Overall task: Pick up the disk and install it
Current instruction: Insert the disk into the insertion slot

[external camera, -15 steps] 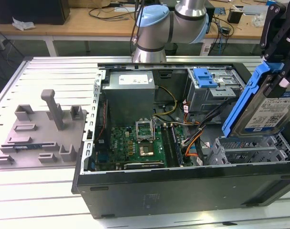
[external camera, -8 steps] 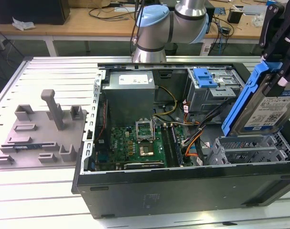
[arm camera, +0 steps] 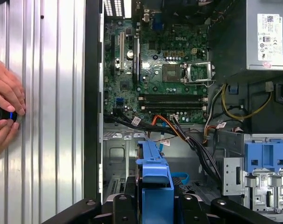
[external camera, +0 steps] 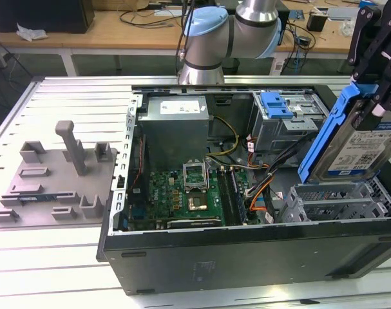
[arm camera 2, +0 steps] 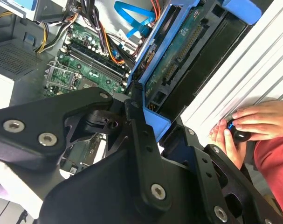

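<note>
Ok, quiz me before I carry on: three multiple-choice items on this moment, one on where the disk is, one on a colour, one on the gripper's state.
1. Where is the disk?
A. Flat on the grey holder.
B. Held above the open computer case, at the exterior view's right.
C. Seated in the drive cage.

2. What colour is the carrier framing it?
A. Red.
B. Yellow.
C. Blue.

3. How is the gripper?
A. Shut on the disk.
B. Open, apart from the disk.
C. Shut on a cable.

Answers:
1 B: the disk hangs tilted over the case's corner.
2 C: blue plastic edges the silver drive.
3 A: both wrist views show the black fingers clamped on the carrier.
</note>
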Motion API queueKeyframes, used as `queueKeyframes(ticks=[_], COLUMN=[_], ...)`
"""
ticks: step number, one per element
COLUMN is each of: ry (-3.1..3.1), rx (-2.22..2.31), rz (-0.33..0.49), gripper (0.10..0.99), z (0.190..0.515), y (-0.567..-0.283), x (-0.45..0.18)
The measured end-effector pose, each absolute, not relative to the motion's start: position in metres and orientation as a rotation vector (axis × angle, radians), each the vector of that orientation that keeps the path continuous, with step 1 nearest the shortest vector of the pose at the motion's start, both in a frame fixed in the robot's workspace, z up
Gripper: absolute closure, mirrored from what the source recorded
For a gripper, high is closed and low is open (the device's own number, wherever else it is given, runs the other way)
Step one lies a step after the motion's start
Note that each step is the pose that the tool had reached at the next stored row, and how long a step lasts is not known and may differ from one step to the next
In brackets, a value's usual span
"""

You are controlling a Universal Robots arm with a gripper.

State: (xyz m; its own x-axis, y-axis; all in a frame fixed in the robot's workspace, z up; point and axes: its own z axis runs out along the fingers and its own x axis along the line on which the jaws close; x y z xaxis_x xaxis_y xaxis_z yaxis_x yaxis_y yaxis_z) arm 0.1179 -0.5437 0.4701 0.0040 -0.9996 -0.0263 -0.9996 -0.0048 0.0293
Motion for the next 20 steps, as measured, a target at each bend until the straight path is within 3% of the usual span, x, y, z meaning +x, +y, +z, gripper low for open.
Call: queueKeyframes(ticks=[20], ry=[-2.215], rx=[2.224], rz=[-0.062], gripper=[0.718], z=[0.4671], y=[-0.5451], x=[0.1188])
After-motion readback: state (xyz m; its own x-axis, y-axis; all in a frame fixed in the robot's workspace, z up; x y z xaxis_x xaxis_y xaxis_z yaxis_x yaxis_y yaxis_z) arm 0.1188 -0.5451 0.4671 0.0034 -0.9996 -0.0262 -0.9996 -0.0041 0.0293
